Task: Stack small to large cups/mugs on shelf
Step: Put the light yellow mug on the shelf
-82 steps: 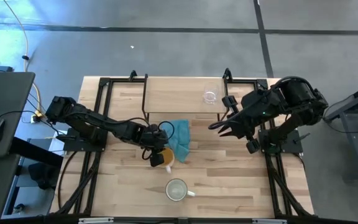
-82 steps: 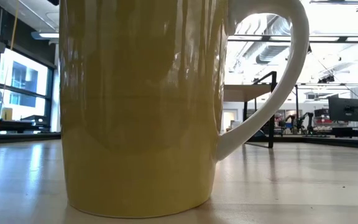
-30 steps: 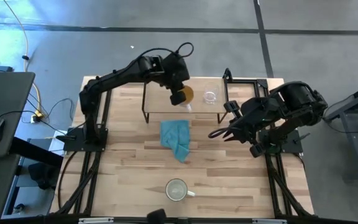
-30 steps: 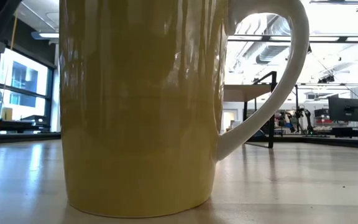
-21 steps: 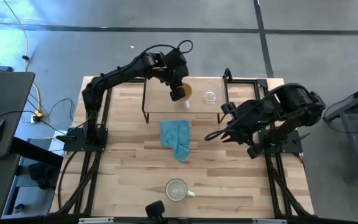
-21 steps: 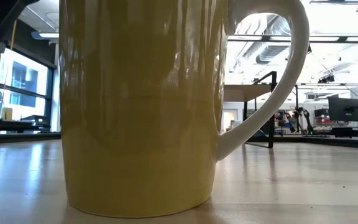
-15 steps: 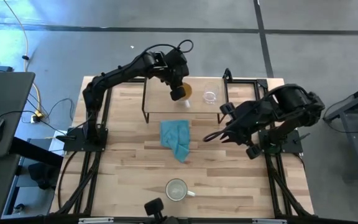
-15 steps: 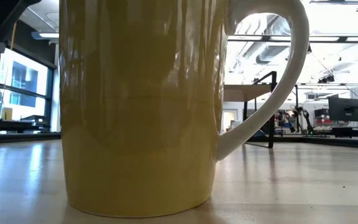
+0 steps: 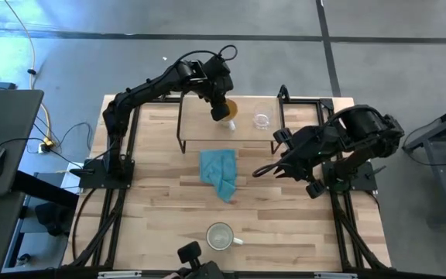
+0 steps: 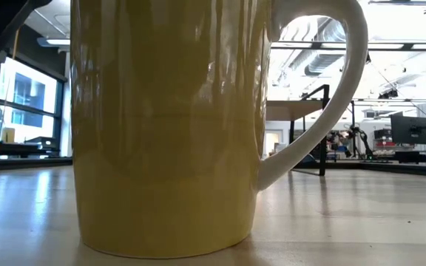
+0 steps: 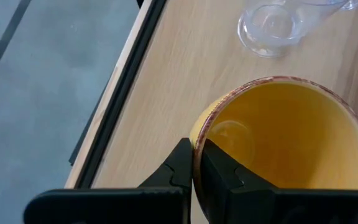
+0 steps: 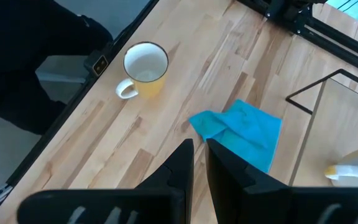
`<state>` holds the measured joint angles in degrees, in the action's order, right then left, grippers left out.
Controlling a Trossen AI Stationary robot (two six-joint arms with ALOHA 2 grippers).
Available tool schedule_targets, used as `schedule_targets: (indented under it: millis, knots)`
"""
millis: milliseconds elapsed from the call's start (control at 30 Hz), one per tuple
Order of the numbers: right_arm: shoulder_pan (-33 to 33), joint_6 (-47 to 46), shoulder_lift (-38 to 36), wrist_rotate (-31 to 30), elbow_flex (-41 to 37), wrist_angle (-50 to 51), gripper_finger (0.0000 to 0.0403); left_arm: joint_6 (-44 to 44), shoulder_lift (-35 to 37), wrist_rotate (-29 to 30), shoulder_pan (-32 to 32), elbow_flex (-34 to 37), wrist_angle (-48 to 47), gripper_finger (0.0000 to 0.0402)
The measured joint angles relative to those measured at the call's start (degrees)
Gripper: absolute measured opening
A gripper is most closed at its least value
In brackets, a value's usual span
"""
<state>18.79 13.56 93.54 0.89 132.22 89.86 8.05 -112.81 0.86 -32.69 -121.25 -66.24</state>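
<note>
- Over the shelf at the table's far edge: my left gripper is clenched on the orange mug's rim, one finger inside, one outside.
- Just beside it, the clear glass cup stands on the shelf board.
- On the light-wood table: a teal cloth lies mid-surface; the cream mug stands near the front edge.
- My right gripper hangs above the table's right side, fingers nearly closed, empty.
- Grey floor surrounds the table.
</note>
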Motion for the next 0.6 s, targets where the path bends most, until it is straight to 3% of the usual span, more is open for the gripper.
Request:
schedule_targets:
  millis: [600]
  knots:
    - [0.0, 0.0, 0.0, 0.0, 0.0, -0.1, 0.0033, 0.3, -0.2, -3.2, -0.8, 0.0, -1.3, 0.0003]
